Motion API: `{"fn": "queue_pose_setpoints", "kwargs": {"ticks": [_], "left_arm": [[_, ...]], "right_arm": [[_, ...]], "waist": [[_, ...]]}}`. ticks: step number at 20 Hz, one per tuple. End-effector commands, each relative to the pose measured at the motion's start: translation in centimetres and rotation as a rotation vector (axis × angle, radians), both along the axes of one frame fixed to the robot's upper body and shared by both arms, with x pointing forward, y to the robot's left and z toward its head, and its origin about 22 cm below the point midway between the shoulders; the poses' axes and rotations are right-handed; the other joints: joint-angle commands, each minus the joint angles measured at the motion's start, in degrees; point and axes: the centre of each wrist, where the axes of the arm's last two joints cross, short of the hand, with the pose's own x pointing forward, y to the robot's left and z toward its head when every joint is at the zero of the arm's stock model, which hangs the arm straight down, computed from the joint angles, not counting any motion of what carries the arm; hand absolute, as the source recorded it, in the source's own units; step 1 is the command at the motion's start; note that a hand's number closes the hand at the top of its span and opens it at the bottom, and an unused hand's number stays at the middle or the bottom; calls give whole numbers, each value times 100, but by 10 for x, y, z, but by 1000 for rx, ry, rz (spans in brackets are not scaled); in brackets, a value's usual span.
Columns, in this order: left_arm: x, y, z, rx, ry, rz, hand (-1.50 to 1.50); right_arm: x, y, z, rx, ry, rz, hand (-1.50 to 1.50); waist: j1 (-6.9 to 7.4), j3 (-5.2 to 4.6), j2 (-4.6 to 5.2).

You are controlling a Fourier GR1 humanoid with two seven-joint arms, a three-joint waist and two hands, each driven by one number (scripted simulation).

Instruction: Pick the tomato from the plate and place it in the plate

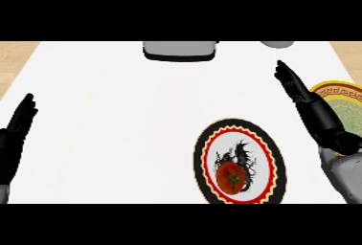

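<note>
A red tomato (232, 177) lies on a white plate (263, 148) with a black, red and yellow rim, at the lower centre right of the white counter. A second plate (345, 95), green with a yellow and red rim, shows at the right edge, partly hidden by my right arm. My right hand (311, 103) is open, its fingers straight and pointing up and to the left, above and to the right of the tomato's plate and apart from the tomato. My left hand (16, 131) rests open at the left edge, fingers up.
A grey appliance (179, 50) stands at the counter's back centre. A small grey round object (277, 44) sits at the back right. Wooden surface (16, 57) shows beyond the counter's left and right sides.
</note>
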Motion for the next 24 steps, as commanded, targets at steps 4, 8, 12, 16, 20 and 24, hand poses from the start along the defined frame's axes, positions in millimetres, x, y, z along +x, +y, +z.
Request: {"fn": "queue_pose_setpoints", "kwargs": {"ticks": [4,8,12,16,20,24], "left_arm": [[25,-23,8,-91,-42,-64,0],[20,-40,-5,-128,10,-99,0],[34,-57,0,-195,-6,-149,0],[54,-76,-9,-188,2,-176,0],[57,-76,-9,-201,24,-174,0],[66,-80,-9,-202,4,-165,0]], "right_arm": [[-30,103,22,387,50,48,-150],[-11,48,38,-346,-281,12,150],[-80,144,-53,120,29,-155,-150],[-127,173,-75,1,-90,-139,-150],[-147,149,-85,-135,-222,-241,-150],[-177,131,-43,-119,-270,-313,-150]], "waist": [[-259,84,102],[-467,-100,-109],[-289,101,151],[-192,95,135],[-220,93,123],[-217,92,121]]}}
